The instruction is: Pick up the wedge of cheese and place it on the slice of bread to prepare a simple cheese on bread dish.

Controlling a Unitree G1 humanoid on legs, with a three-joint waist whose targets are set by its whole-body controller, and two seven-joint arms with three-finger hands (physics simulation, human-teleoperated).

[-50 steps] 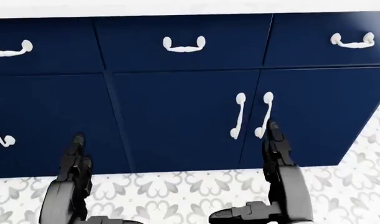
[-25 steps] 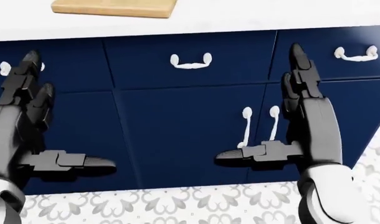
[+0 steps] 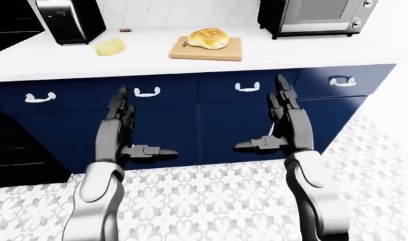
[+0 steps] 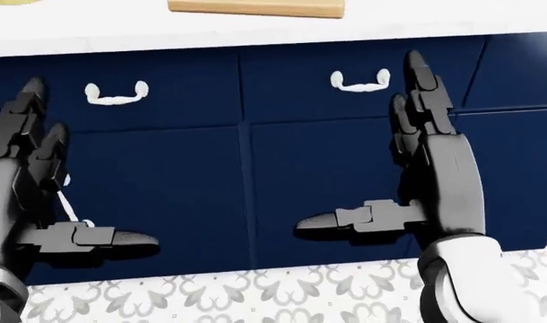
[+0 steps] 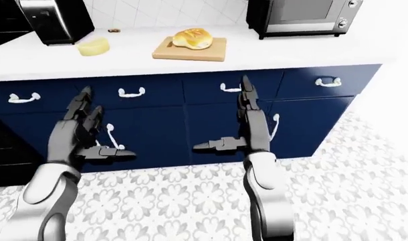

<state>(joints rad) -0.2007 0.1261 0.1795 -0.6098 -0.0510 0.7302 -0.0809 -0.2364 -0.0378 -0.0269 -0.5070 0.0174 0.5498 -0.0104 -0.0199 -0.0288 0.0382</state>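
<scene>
Both views shifted rightward; cheese (image 3: 110, 46) sits left of bread (image 3: 207, 37); no writing legible.

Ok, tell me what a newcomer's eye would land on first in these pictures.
First, the robot's two black hands, the left hand and the right hand, raised open and empty against the navy cabinet fronts at the middle of the left-eye view. Then, at the top, the bread on a wooden cutting board on the white counter, with the pale cheese apart to its left, beside a dark toaster.
</scene>
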